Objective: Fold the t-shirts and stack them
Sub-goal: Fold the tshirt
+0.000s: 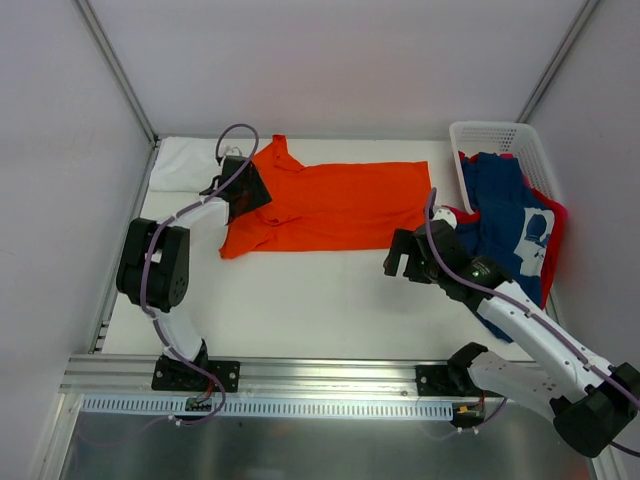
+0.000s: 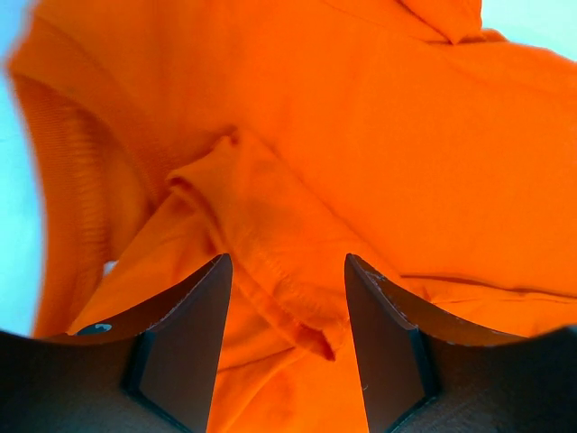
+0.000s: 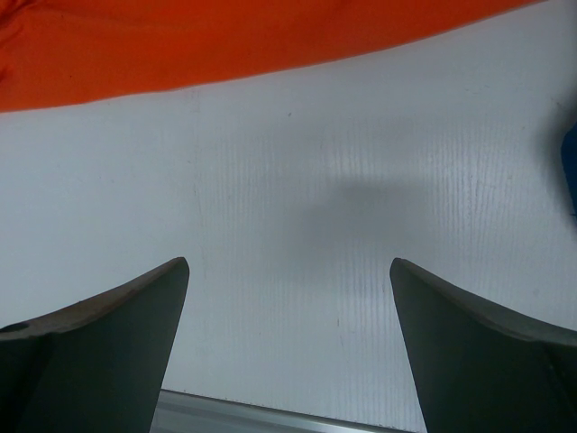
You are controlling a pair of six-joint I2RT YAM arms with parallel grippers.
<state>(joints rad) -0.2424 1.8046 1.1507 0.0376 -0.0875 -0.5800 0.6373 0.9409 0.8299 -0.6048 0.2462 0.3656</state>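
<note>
The orange t-shirt (image 1: 340, 205) lies spread across the middle of the table, its sleeve end to the left. My left gripper (image 1: 250, 190) is low over that left end. In the left wrist view its jaws (image 2: 287, 262) stand partly apart, above a raised fold of the orange t-shirt (image 2: 288, 289) with nothing between them yet. My right gripper (image 1: 398, 262) hovers open over bare table just below the shirt's right end; in the right wrist view (image 3: 288, 266) nothing is between its fingers and the orange hem (image 3: 180, 45) lies ahead. A navy t-shirt (image 1: 505, 200) with white print drapes out of the basket over a pink-red one (image 1: 553, 215).
A white lattice basket (image 1: 490, 135) stands at the back right corner. White cloth (image 1: 180, 165) lies at the back left, beside the left gripper. White walls close in the left, back and right sides. A metal rail (image 1: 330, 375) runs along the near edge.
</note>
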